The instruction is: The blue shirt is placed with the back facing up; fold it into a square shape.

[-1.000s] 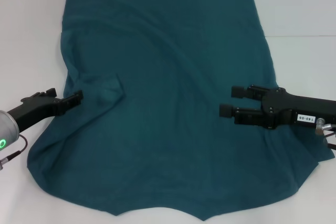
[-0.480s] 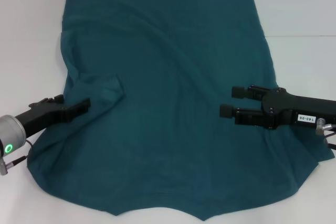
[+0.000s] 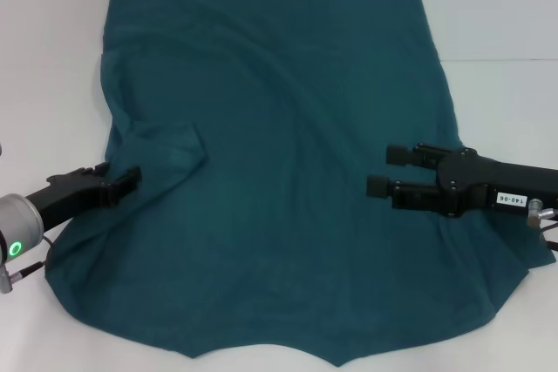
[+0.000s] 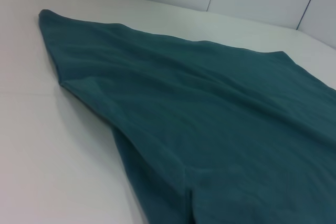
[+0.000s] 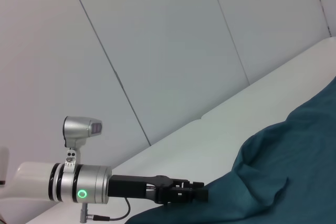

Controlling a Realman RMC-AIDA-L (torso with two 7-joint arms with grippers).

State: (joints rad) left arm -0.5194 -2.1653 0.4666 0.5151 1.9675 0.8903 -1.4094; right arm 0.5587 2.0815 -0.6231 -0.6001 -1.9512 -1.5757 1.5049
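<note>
Shirt [image 3: 279, 172] lies spread flat on the white table [image 3: 506, 23], long axis running away from the robot. Left gripper [image 3: 126, 179] sits at its left edge, grip unclear. Right gripper [image 3: 381, 170] hovers released over its right side.

The head camera looks steeply down on the dark teal-blue cotton shirt [image 3: 279, 172] spread over the white table [image 3: 497, 15]. The left wrist camera sits low and close, grazing the shirt's edge. The right wrist camera faces level across the table toward grey wall panels [image 5: 157, 51], sharing the black left gripper [image 5: 202, 192] with the head view.
</note>
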